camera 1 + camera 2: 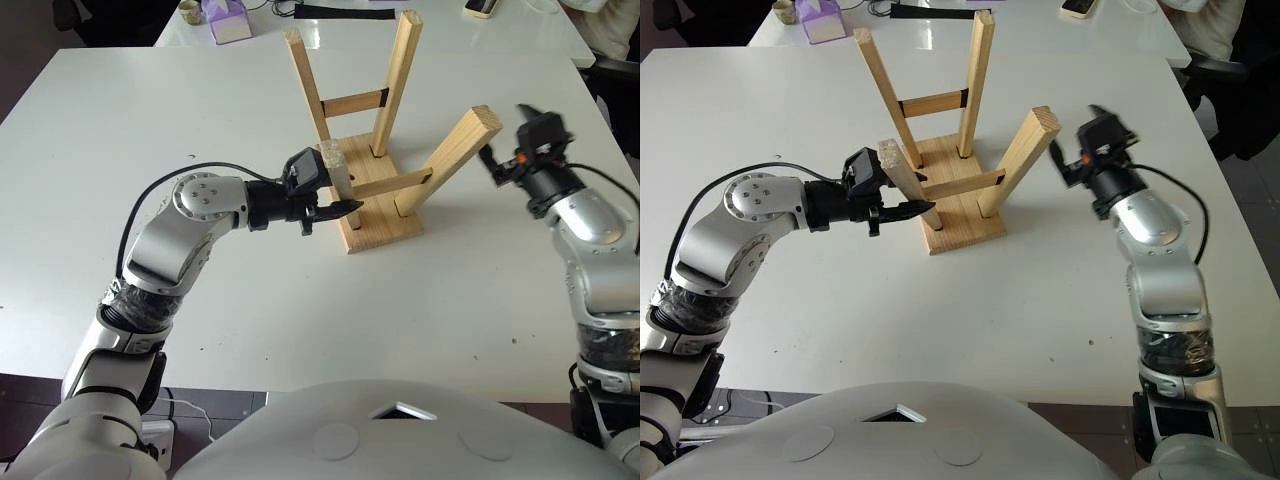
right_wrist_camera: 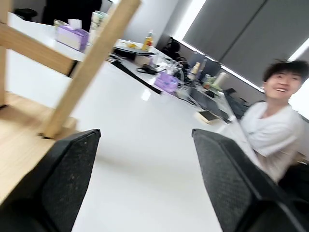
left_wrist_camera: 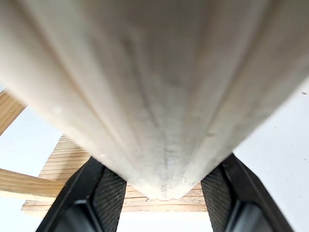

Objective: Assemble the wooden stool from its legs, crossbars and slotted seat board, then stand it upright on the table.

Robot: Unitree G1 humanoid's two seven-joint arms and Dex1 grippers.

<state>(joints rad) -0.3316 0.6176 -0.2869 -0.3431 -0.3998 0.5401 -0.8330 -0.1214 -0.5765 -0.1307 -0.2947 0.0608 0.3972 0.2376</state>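
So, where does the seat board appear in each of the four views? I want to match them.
Left eye view: seat board lying flat, centre.
Right eye view: seat board at the centre too.
Left wrist view: seat board behind the held leg, between the left fingers.
Right wrist view: seat board beside the right fingers, under a standing leg.
Shared landmark: the white table.

Setting: open-plan office. A large white table (image 1: 120,200) is standing end to end with a second table (image 1: 450,40), which is carrying a purple tissue box (image 1: 228,18) and a phone (image 1: 482,8). The right wrist view is showing the desk row running back, cluttered with bottles (image 2: 150,39). Dark roller blinds (image 2: 231,34) are covering the windows, and a dark office chair (image 1: 1230,75) is sitting at the table edge
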